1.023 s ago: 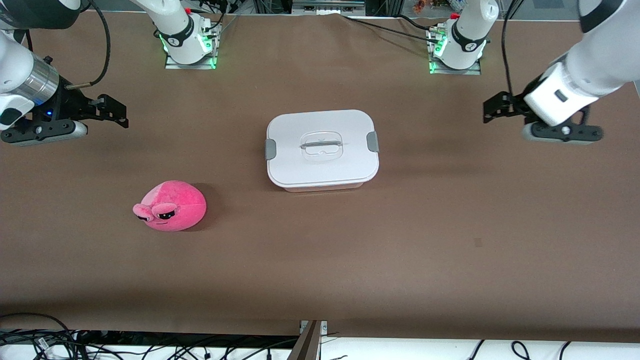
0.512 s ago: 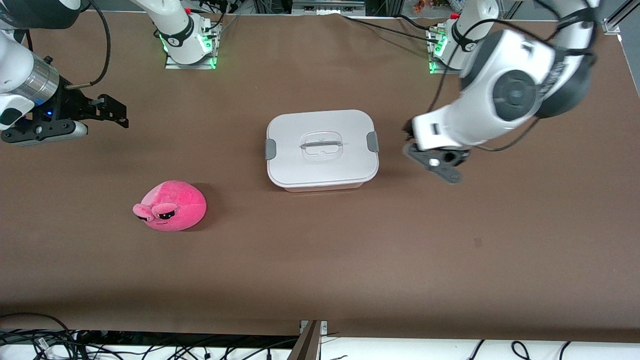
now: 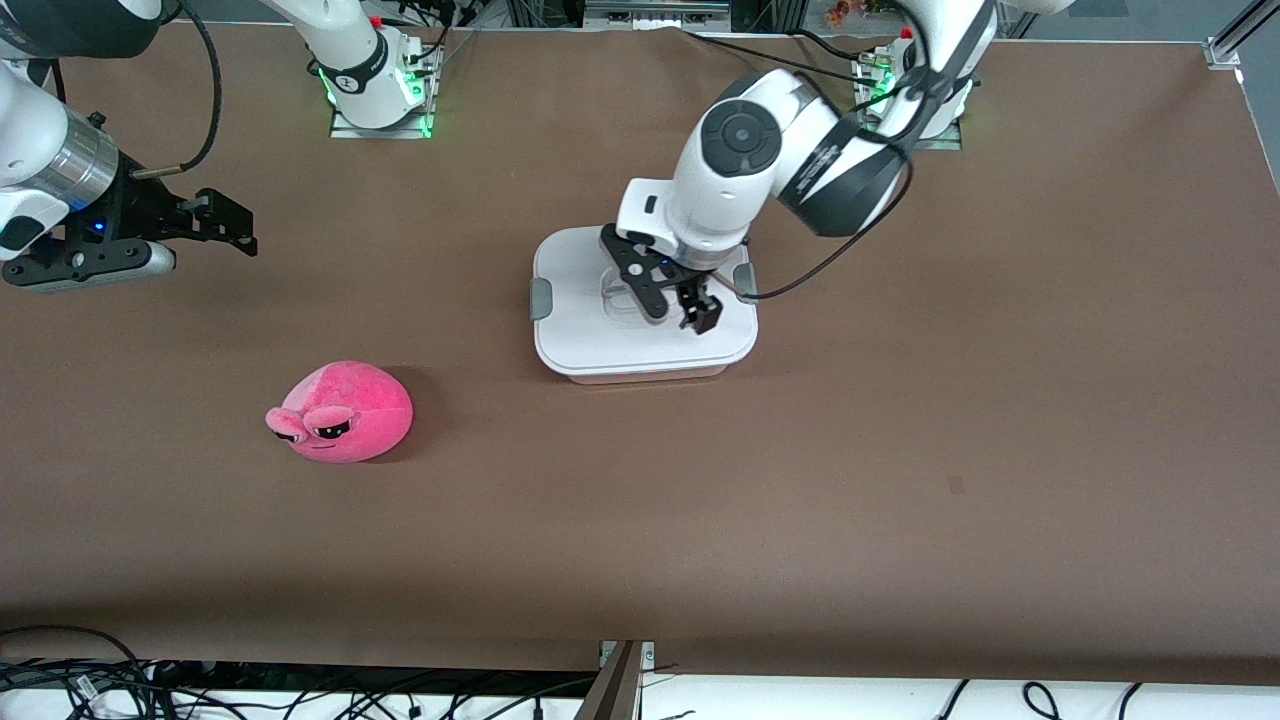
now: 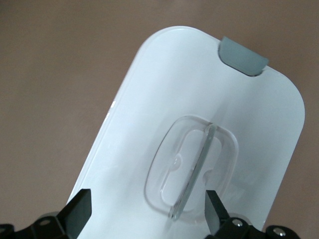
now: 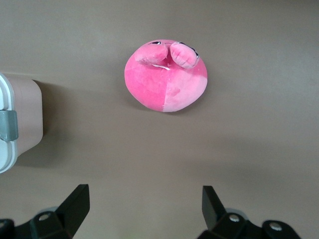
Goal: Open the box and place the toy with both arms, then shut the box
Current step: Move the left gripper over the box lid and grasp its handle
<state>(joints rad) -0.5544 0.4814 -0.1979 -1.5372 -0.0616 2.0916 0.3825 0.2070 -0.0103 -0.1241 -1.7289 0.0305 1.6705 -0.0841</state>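
Observation:
The box (image 3: 580, 335) sits mid-table with its white lid on and a grey clip (image 3: 541, 299) at each end. My left gripper (image 3: 680, 312) is open high over the lid, above its clear recessed handle (image 4: 192, 172). In the left wrist view the lid (image 4: 149, 99) fills much of the frame, and my left gripper (image 4: 147, 214) has the handle's near end between its spread fingers (image 4: 79, 211). The pink plush toy (image 3: 342, 412) lies on the table, nearer the front camera and toward the right arm's end. My right gripper (image 3: 235, 222) is open and empty, and waits over bare table at that end.
The right wrist view shows the toy (image 5: 166, 74) with the box's end and clip (image 5: 7, 124) off to one side, and my right gripper (image 5: 144, 209) over brown table. The arm bases (image 3: 375, 80) stand along the edge farthest from the front camera.
My left arm has swung in from the left arm's end of the table and come down over the box lid. The right arm, box and toy have not moved.

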